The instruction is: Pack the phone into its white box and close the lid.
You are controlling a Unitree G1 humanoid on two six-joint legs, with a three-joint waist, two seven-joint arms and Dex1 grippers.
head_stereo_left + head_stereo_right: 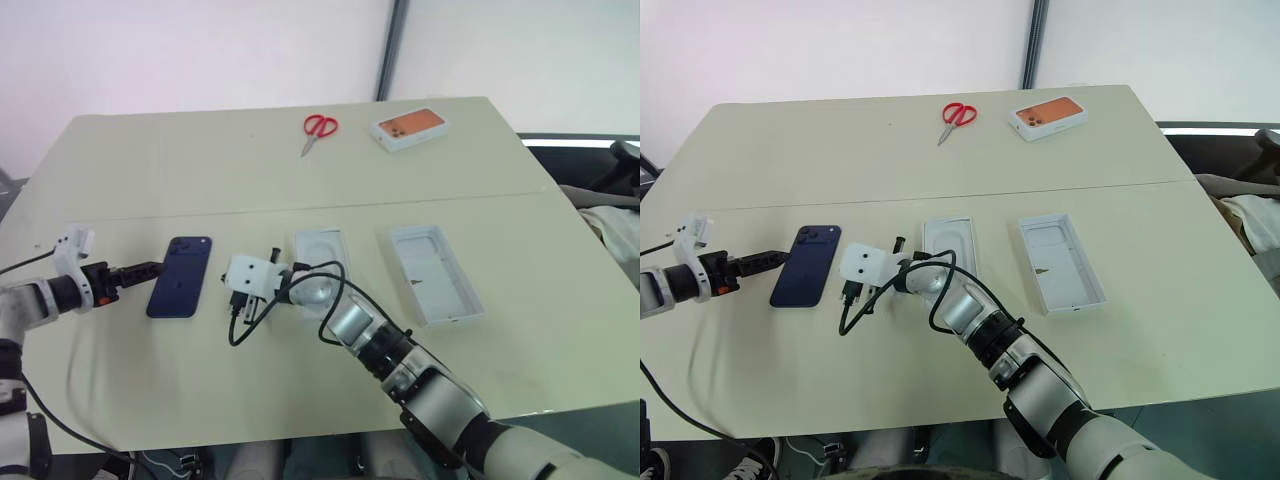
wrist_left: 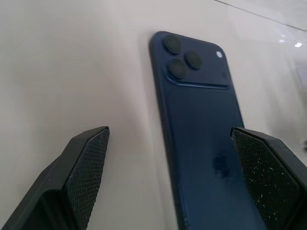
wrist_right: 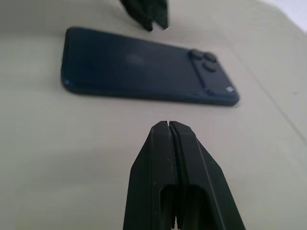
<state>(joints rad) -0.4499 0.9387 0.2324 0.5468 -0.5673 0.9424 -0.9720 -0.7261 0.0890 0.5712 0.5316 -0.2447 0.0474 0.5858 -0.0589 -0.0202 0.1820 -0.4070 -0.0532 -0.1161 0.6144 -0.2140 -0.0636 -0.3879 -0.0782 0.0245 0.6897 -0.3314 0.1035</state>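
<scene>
The dark navy phone (image 1: 180,276) lies camera side up on the cream table (image 1: 200,180), left of centre. My left gripper (image 1: 148,270) reaches in from the left, open, with its fingers (image 2: 86,163) low at the phone's left long edge, touching nothing. On the phone's other side, my right gripper (image 3: 168,125) is shut and empty, pointing at its long side from a short way off. The white box (image 1: 322,250) lies open just right of my right wrist, which partly covers it. Further right, the lid (image 1: 435,272) rests with its inside up.
Red-handled scissors (image 1: 319,128) and a white box printed with an orange phone (image 1: 408,128) lie near the table's far edge. A black cable loops off my right wrist onto the table (image 1: 245,325). Dark gear and cloth (image 1: 612,200) sit beyond the right edge.
</scene>
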